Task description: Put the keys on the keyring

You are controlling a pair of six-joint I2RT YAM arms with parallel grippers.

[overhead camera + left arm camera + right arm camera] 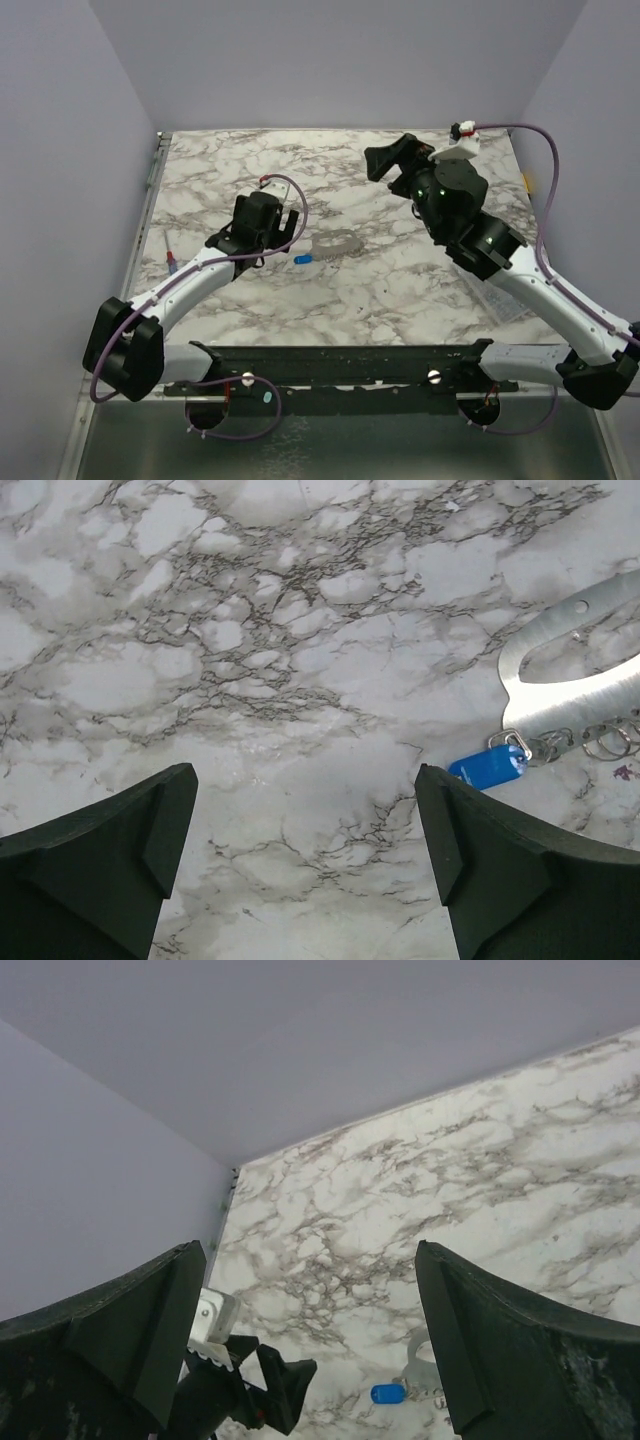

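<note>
Holding the left tool and right tool wide open and empty, we judge the blue-headed metal key, lying on the marble table, seemingly linked to the thin silvery keyring: nearly done.

A grey-veined white marble table sits enclosed by plain lavender walls.

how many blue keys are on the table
1. The blue key lies mid-table, close beside the open left gripper and touching a silvery metal piece. Other keys may be there, but they are too pale to make out.
</note>
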